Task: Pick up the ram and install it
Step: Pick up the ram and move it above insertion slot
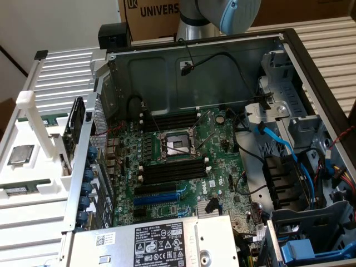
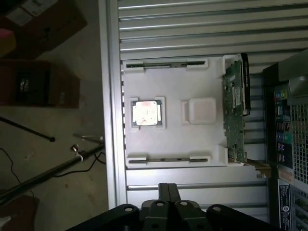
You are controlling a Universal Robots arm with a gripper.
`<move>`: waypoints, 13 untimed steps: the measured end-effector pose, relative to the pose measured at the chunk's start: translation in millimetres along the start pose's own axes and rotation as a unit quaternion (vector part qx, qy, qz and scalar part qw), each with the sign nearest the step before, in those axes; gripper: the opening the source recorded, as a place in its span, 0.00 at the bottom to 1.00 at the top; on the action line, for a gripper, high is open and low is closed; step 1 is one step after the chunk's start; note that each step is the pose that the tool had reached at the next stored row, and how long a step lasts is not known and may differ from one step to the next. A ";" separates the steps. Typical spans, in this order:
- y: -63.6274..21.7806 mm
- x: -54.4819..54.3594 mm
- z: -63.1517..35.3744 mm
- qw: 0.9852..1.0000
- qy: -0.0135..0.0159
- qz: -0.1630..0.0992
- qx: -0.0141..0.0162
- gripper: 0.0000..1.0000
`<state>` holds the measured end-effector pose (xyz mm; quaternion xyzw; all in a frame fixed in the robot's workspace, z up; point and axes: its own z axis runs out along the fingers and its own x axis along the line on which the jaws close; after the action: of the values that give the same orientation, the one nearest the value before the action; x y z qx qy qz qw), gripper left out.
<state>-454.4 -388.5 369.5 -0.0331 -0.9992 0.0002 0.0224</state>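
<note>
Wrist view looks straight down on the white tray (image 2: 192, 139). The pincer (image 2: 167, 191) hangs over the slatted table just beside the tray. Its fingers are pressed together and nothing is between them. The ram (image 2: 168, 160) sits in the long groove of the tray nearest the pincer. A second stick (image 2: 166, 63) sits in the groove past the silver chip (image 2: 146, 113). A green card (image 2: 234, 106) stands on its edge on the side of the tray by the computer.

A good pick needs the fingers to spread first and then turn to sit across the thin stick. They should come straight down over its middle, between the white holders at the groove ends. They should squeeze its two flat sides and stay off the silver chip.

Exterior view shows the ram (image 1: 19, 191) as a dark green strip with a pale label. It lies at the exterior view's left, well apart from the open computer case (image 1: 222, 67). It is probably the same stick, but the tray is seen side-on, so that is hard to be sure of. This view adds the motherboard (image 1: 222, 161) inside the case and its long black slots (image 1: 169, 169) beside the square socket. It also shows the arm (image 1: 222, 14) up at the back.
</note>
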 end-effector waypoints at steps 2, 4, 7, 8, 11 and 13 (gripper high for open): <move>0.0 0.0 0.0 1.000 0.001 0.000 0.000 0.10; 0.0 0.0 0.0 1.000 0.001 0.000 0.000 0.10; 0.0 0.1 0.0 1.000 0.003 0.000 0.000 0.10; 0.0 0.1 0.0 1.000 0.003 0.000 0.000 0.10; 0.0 0.1 0.0 1.000 0.004 0.000 0.000 0.10; 0.0 0.1 0.0 1.000 0.004 0.000 0.000 0.10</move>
<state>-454.5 -388.5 369.5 -0.0331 -0.9991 0.0003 0.0266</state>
